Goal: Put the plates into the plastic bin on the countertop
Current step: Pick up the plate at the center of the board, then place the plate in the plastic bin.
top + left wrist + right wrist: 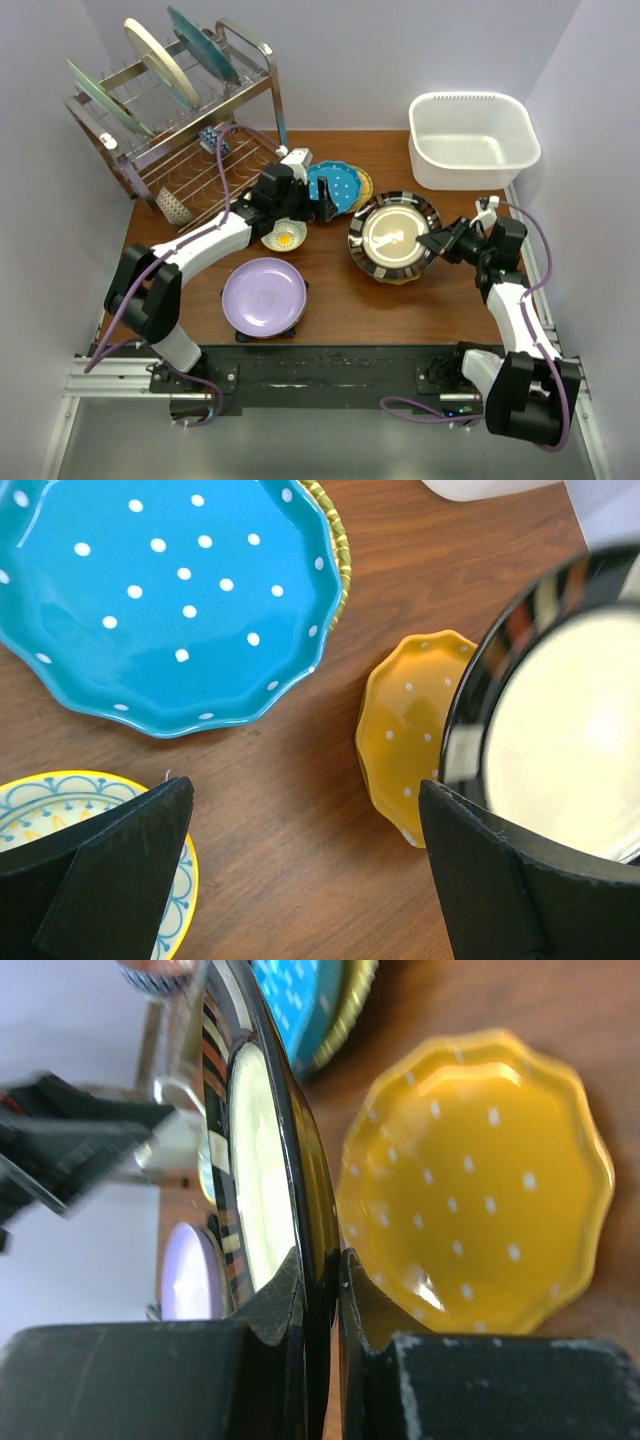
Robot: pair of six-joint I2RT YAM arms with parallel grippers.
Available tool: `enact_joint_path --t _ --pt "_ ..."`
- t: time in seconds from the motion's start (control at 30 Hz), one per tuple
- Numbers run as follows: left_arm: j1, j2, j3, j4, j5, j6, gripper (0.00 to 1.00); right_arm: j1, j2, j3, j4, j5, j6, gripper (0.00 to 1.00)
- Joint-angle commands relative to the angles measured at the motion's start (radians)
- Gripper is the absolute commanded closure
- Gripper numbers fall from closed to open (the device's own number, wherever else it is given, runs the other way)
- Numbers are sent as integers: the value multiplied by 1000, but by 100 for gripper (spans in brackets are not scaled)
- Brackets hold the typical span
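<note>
1. While the right gripper (pixel 320 1295) pinches it, the round beige plate with a dark shiny rim (pixel 397 235) hangs face up in the air above the middle of the reddish-brown wood countertop (pixel 340 300).
2. It is round, so no side is longer. Its right edge sits tight between the two fingers (pixel 268 1310), and the rest reaches away from them toward the left arm.
3. A yellow-orange wavy plate with white dots (pixel 480 1180) lies partly under it.
4. The white plastic bin (pixel 473 140) stands in the far right corner, apart from this plate.
5. The left gripper (pixel 305 820) has its fingers spread wide and holds nothing. It hangs beside the blue wavy plate with white dots (pixel 160 600).
6. A round lavender plate (pixel 264 297) lies flat near the front.
</note>
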Motion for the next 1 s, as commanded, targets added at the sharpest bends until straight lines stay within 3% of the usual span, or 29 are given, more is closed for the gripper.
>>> enact_joint_path --t 0.0,0.4,0.97 --pt "-4 20 32 55 49 8 1 8 69 200 182 -17 112 100" --pt "-10 -7 31 38 48 19 1 14 347 467 280 48 218 100" --pt "-10 17 58 46 120 28 1 14 582 721 289 125 336 100"
